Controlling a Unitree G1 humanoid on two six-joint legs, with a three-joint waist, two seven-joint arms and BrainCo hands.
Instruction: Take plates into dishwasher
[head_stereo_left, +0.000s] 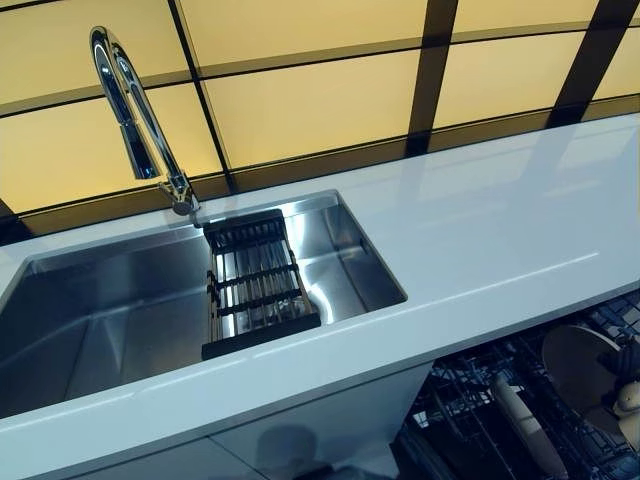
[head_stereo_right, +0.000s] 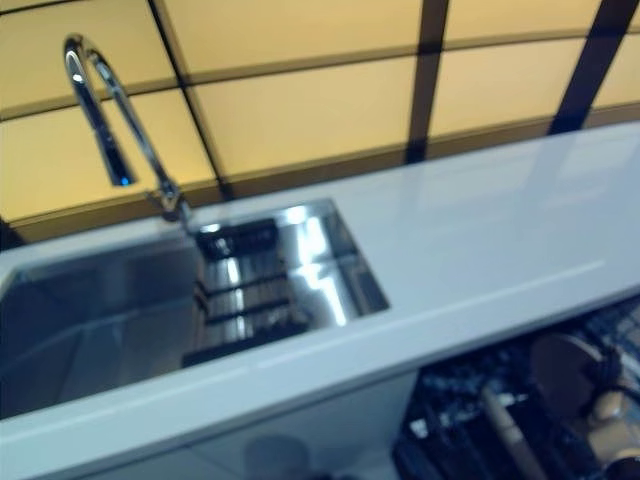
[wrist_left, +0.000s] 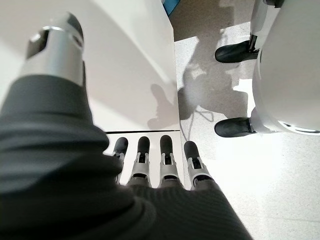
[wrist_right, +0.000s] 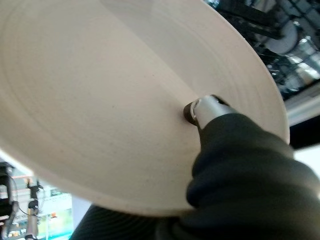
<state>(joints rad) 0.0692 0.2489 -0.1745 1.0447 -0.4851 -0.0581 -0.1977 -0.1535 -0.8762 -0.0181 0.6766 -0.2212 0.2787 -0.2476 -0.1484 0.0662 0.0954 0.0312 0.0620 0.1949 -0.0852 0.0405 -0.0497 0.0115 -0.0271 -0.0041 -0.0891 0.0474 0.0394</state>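
A large cream plate (wrist_right: 125, 90) fills the right wrist view. My right hand (wrist_right: 202, 107) is shut on it, the thumb pressing on its face, while the fingers are hidden behind it. In the left eye view the same plate (head_stereo_left: 580, 365) hangs on edge over the open dishwasher's dark wire rack (head_stereo_left: 470, 400) at the lower right, below the counter's front edge. Another pale plate (head_stereo_left: 527, 425) stands on edge in that rack. My left hand (wrist_left: 150, 165) hangs beside a white cabinet, fingers straight, holding nothing.
A white counter (head_stereo_left: 500, 230) runs across the scene, with a steel sink (head_stereo_left: 110, 310) at the left. A dark wire drainer (head_stereo_left: 255, 285) sits in the sink under a chrome tap (head_stereo_left: 135, 110). Yellow wall panels stand behind.
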